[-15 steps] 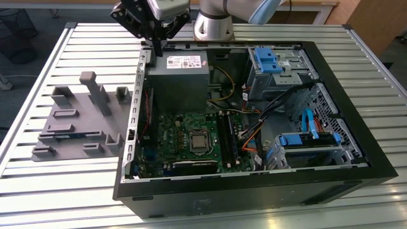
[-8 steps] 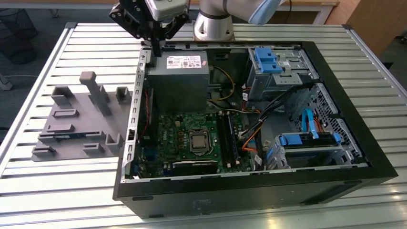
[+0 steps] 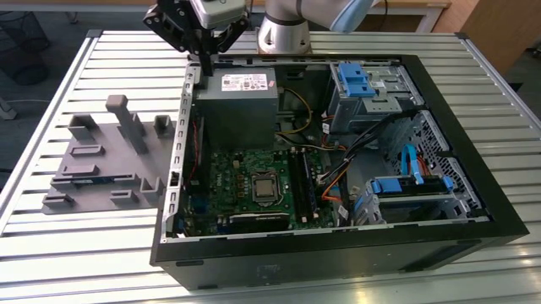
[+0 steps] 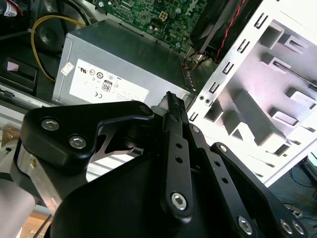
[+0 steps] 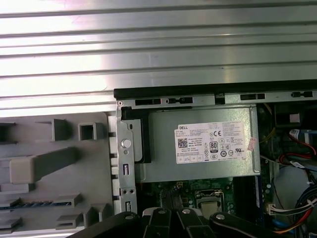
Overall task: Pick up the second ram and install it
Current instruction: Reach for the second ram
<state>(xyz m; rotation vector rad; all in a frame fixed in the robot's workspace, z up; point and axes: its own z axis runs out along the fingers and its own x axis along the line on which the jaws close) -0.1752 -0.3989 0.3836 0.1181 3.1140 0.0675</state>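
The second ram (image 3: pixel 89 180) sits in a slot of the grey fixture (image 3: pixel 127 130), kept reachable, I judge, well apart from the end effector (image 3: pixel 205 71). Its fingers are pressed together, seemingly empty, just over the power supply (image 3: pixel 239 104). One stick, one fixture, one open case (image 3: pixel 338 256) on the worktop (image 3: pixel 68 253).

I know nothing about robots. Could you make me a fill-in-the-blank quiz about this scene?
The open computer case lies on a slatted ___ table.
The fixture with upright blocks beside it is ___ in colour.
A blue-green memory stick lies in that ___, apart from the gripper.
The big circuit board inside the case is ___.
Missing words: metal, grey, fixture, green.
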